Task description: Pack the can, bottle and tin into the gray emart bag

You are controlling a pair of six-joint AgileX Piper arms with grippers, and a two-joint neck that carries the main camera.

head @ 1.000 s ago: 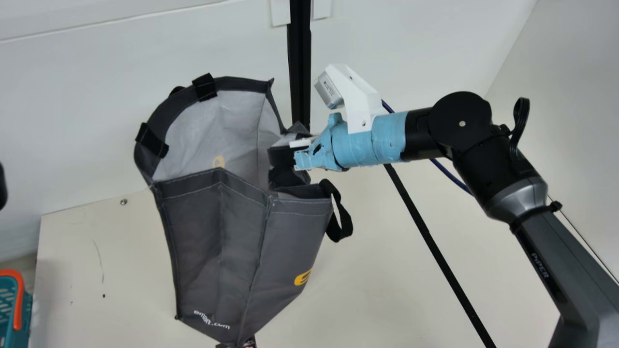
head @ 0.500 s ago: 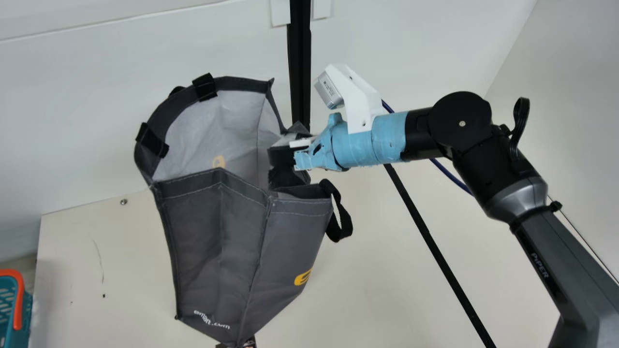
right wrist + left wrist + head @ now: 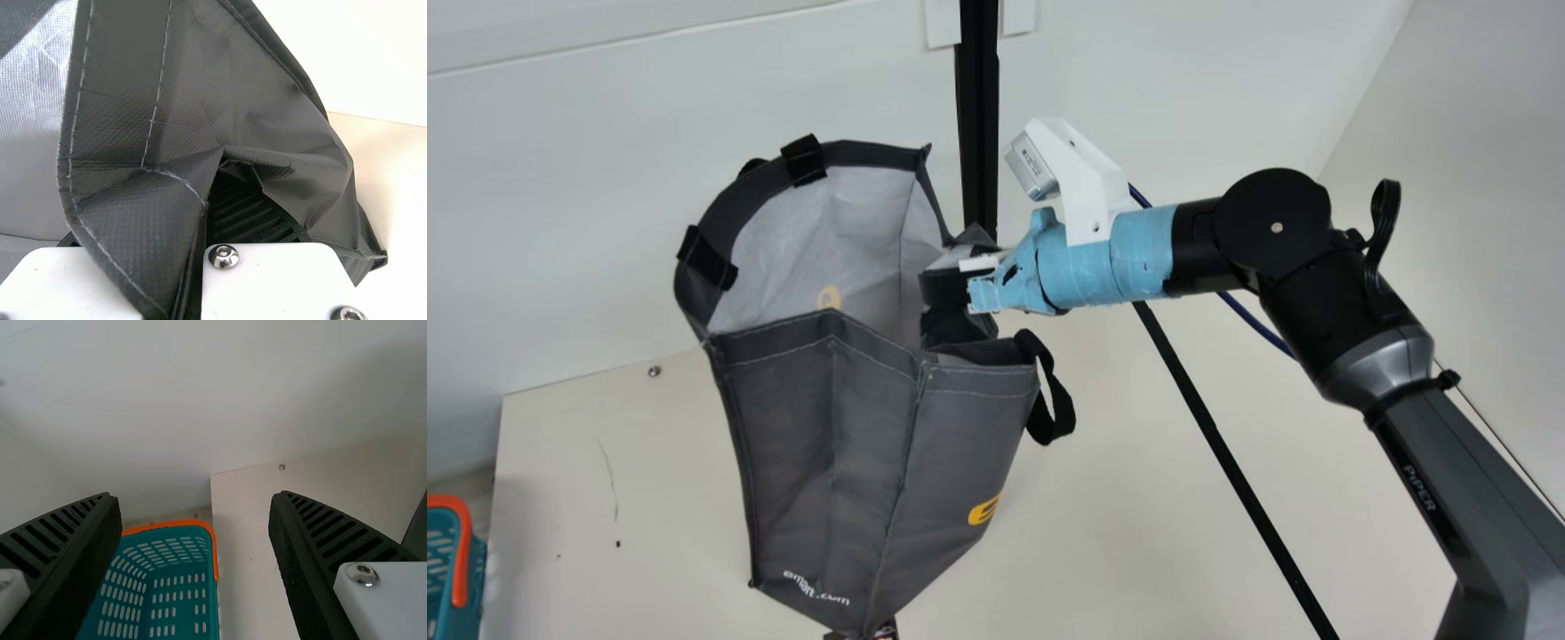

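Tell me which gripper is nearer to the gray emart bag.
The right. The right gripper is at the gray emart bag, pinching a fold of its rim. The left gripper hangs open, apart from it, on the teal basket's side.

Bag [image 3: 818, 462]: charcoal gray, pale silvery lining, a yellow patch
Handle [image 3: 1064, 411]: plain black
Basket [image 3: 214, 553]: teal, rows of slots, bright orange rim
Arm wrap [image 3: 1107, 267]: sky blue
Thing under bag [image 3: 887, 629]: dark, maybe reddish, hard to tell
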